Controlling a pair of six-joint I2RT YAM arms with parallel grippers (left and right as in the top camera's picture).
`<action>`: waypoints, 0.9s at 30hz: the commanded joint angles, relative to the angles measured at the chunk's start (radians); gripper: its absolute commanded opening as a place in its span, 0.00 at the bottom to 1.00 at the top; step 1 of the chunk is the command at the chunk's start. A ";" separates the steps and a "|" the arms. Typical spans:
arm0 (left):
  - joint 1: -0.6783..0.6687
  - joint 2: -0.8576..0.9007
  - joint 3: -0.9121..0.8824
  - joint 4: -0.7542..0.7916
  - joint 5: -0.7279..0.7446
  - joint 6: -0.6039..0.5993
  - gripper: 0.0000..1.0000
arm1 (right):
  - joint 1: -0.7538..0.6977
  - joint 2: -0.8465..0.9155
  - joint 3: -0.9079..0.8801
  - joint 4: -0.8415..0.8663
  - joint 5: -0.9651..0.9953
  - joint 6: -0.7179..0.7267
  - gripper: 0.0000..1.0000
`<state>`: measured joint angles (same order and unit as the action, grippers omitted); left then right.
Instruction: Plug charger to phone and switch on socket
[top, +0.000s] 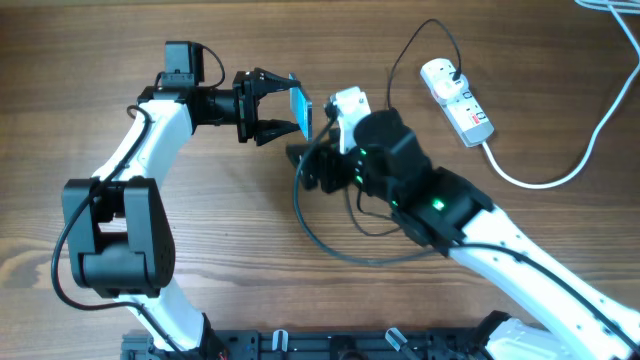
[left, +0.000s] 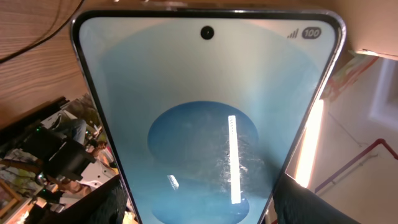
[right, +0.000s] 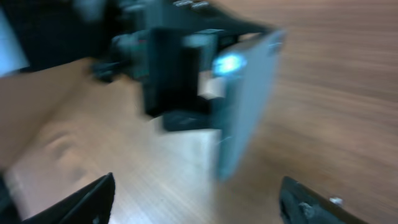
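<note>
My left gripper (top: 290, 105) is shut on the phone (top: 300, 108) and holds it on edge above the table. In the left wrist view the phone's teal-blue screen (left: 205, 112) fills the frame between my fingers (left: 199, 208). My right gripper (top: 306, 166) sits just in front of the phone. In the blurred right wrist view its fingers (right: 196, 186) are wide apart and empty, with the phone (right: 245, 106) edge-on ahead. The charger's black cable (top: 312, 228) loops under the right arm; its plug tip is hidden. The white socket strip (top: 457, 100) lies at the back right.
A thick white lead (top: 560, 172) runs from the socket strip to the right edge of the table. The black cable also arcs up from the strip (top: 425, 35). A dark rail (top: 330, 345) lines the table's front edge.
</note>
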<state>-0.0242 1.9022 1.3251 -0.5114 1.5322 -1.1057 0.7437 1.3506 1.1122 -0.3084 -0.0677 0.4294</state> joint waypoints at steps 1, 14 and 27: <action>0.004 -0.031 0.003 0.003 0.045 -0.003 0.68 | 0.003 0.077 0.036 0.044 0.188 0.011 0.93; 0.004 -0.031 0.003 0.034 0.044 -0.001 0.68 | 0.003 0.132 0.074 0.124 0.191 -0.007 0.70; 0.003 -0.031 0.003 0.060 0.042 0.002 0.68 | 0.003 0.158 0.074 0.144 0.157 -0.010 0.54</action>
<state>-0.0242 1.9022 1.3251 -0.4549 1.5322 -1.1057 0.7437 1.4788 1.1606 -0.1699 0.1017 0.4252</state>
